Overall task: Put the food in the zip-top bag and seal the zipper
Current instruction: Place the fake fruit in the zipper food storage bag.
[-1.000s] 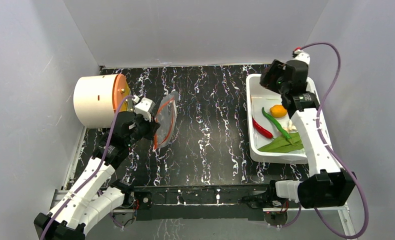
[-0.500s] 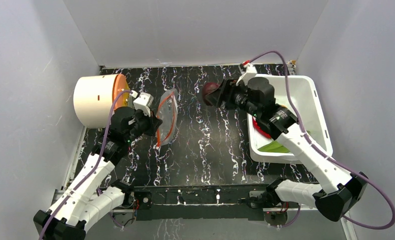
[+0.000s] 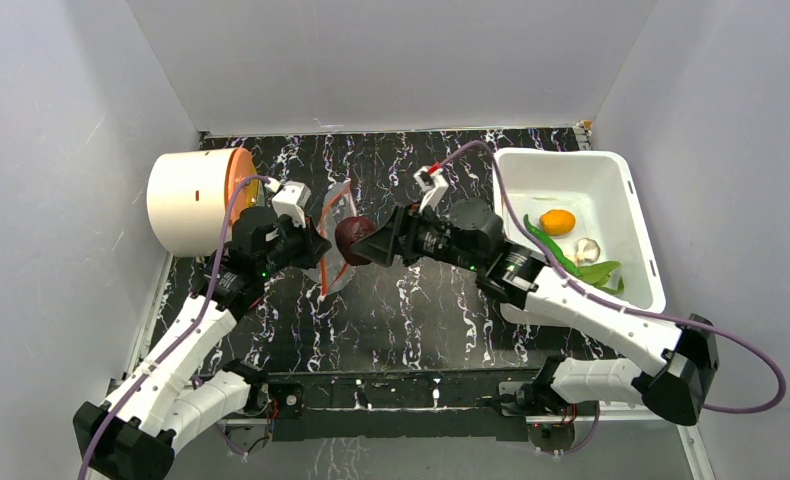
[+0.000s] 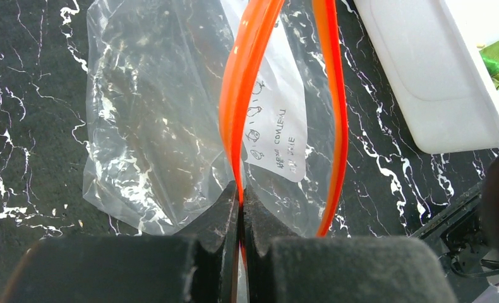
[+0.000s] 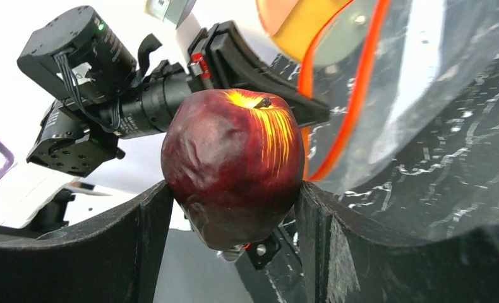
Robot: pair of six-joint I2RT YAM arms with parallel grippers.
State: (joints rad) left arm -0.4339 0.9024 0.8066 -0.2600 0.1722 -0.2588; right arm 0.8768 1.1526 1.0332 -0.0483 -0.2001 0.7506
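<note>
- One maroon apple [image 3: 354, 238] is sitting between the two pads of the right hand [image 3: 363, 242], off the desk [image 3: 421, 310] and just at the mouth of the zip-top bag [image 3: 336, 250]; whether it is crossing the rim is not clear.
- Seen from the right wrist, the apple's stem end is facing up and the fingers [image 5: 127, 240] are pressing on its two flanks.
- The clear, crinkly bag is standing on edge with its mouth gaping towards the apple; the two halves of the orange-red zipper [image 4: 247, 82] are bowing apart, with a white label [image 4: 275, 126] between them.
- The left hand [image 4: 240, 202] is pinching one zipper half tight, jaws fully closed on it.
- To the right, the white bin [image 3: 561, 160] is holding the orange fruit [image 3: 556, 222], the garlic piece [image 3: 587, 248], the green pepper [image 3: 551, 245] and a green leaf [image 3: 596, 272].
- Just behind the left hand, a cream cylinder [image 3: 186, 200] is lying on its side at the desk's far-left corner.
</note>
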